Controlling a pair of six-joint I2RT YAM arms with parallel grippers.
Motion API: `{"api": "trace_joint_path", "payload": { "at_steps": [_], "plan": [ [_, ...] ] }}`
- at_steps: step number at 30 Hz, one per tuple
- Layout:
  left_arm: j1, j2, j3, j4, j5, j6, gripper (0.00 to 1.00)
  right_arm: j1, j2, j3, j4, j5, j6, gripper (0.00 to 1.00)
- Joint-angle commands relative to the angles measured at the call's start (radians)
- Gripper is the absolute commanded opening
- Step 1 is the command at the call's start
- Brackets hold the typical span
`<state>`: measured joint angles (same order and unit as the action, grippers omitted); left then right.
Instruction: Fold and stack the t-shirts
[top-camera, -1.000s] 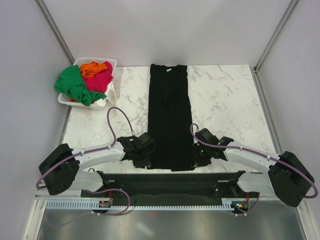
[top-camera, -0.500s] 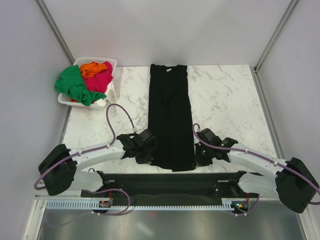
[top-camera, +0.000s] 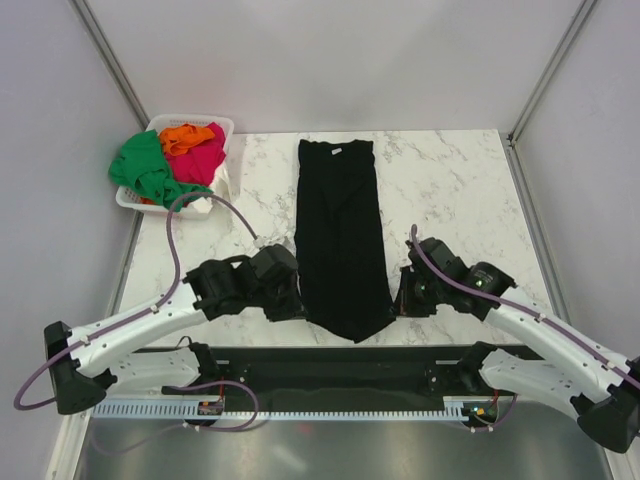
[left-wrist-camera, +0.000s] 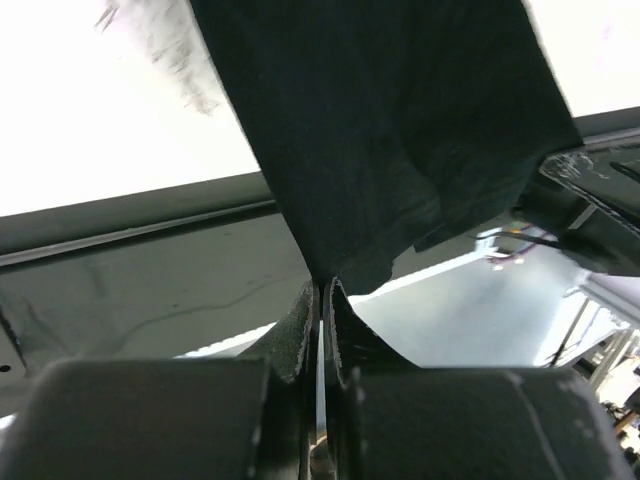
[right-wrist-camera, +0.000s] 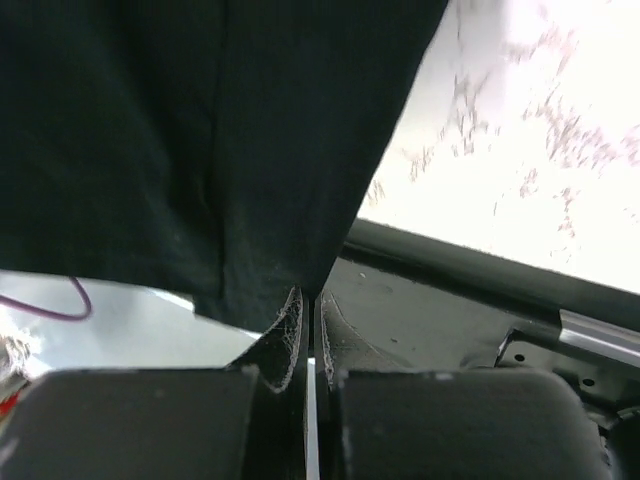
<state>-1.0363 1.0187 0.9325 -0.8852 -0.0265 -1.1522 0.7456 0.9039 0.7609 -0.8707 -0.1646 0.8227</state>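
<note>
A large black t-shirt (top-camera: 340, 240) lies down the middle of the marble tabletop (top-camera: 460, 190), folded lengthwise into a long narrow strip. Its collar end is at the far side and its hem end is toward the near edge. The far part rests flat on the stone. The near end is drawn up at both corners, so the hem sags between them into a downward point just short of the tabletop's near edge.

The left pincer (left-wrist-camera: 320, 298) is clamped on the near-left corner of the black t-shirt. In the left wrist view its two fingers press together, with the dark fabric rising straight out from between their tips. The right pincer (right-wrist-camera: 310, 305) grips the near-right corner the same way, its fingers pinched tight on the cloth edge, which hangs over and in front of them. The two pincers sit on opposite sides of the strip, roughly level with each other.

At the far left of the tabletop stands a white slotted plastic basket (top-camera: 200, 119), well apart from the black shirt. At least four crumpled tees are heaped in it. A bright green t-shirt (top-camera: 145, 170) spills over its left and near rim, an orange t-shirt (top-camera: 180, 137) sits at the far side, and a pink-red t-shirt (top-camera: 207, 155) lies to the right of both.
</note>
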Motion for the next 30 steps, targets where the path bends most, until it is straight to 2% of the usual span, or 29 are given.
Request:
{"api": "trace_joint_path", "payload": {
  "at_steps": [1, 6, 11, 14, 21, 30],
  "plan": [
    [0.013, 0.061, 0.141, -0.121, -0.070, 0.063, 0.02, 0.000, 0.085, 0.162, -0.074, 0.123, -0.036, 0.00],
    [0.169, 0.181, 0.275, -0.112, -0.052, 0.209, 0.02, -0.058, 0.278, 0.352, -0.071, 0.194, -0.148, 0.00],
    [0.333, 0.288, 0.367, -0.067, 0.008, 0.336, 0.02, -0.172, 0.435, 0.483, -0.037, 0.203, -0.270, 0.00],
    [0.392, 0.375, 0.414, -0.044, 0.022, 0.390, 0.02, -0.222, 0.539, 0.557, -0.011, 0.197, -0.324, 0.00],
    [0.485, 0.538, 0.488, -0.012, 0.043, 0.460, 0.02, -0.281, 0.766, 0.718, 0.025, 0.166, -0.393, 0.00],
    [0.578, 0.767, 0.630, -0.003, 0.079, 0.548, 0.02, -0.328, 0.952, 0.837, 0.038, 0.139, -0.421, 0.00]
  ]
}}
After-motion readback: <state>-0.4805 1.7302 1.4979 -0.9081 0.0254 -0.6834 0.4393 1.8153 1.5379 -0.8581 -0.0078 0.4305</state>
